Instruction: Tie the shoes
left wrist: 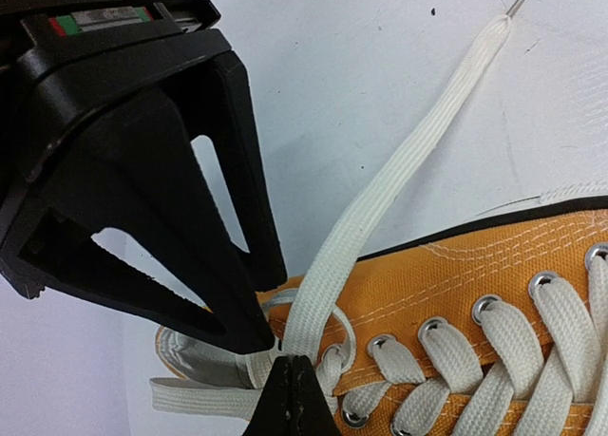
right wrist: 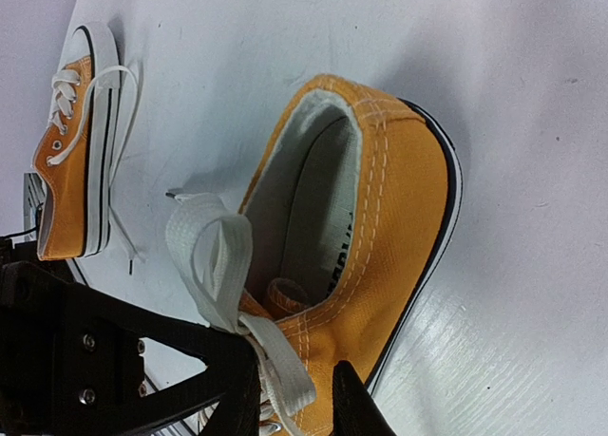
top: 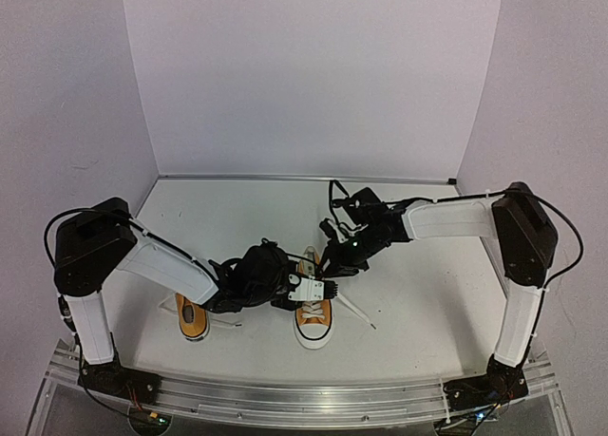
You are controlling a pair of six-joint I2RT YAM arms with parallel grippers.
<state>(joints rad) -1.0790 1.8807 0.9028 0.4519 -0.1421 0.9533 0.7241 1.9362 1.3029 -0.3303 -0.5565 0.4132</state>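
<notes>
Item 1, position. 2 orange-yellow canvas sneakers stand on the white table (top: 427, 293), close to the near edge. The right shoe (top: 313, 320) is near the centre and the left shoe (top: 193, 320) is partly under the left arm.

Item 2, orientation. The right shoe's long axis runs near to far. Its white toe cap (top: 313, 337) points to the near edge and its heel (right wrist: 418, 170) to the far side. In the right wrist view the left shoe's toe cap lies on the same side as the right shoe's heel, so the 2 shoes point opposite ways.

Item 3, markings. A dark printed mark (right wrist: 337, 255) shows on the right shoe's inner lining, too blurred to read. No brand name is legible anywhere.

Item 4, laces. 1 flat white lace (left wrist: 408, 161) runs from the top metal eyelets (left wrist: 486, 308) out across the table and ends in its aglet (left wrist: 516, 1). A lace loop (right wrist: 214, 255) stands up beside the shoe's opening.

Item 5, grippers. Both meet over the far, ankle end of the right shoe. The left gripper (left wrist: 290, 388) has its jaws closed, pinching the lace where it leaves the top eyelets. The right gripper (right wrist: 294, 403) has its jaws partly apart, with a lace strand lying between the fingers, not clamped.
</notes>
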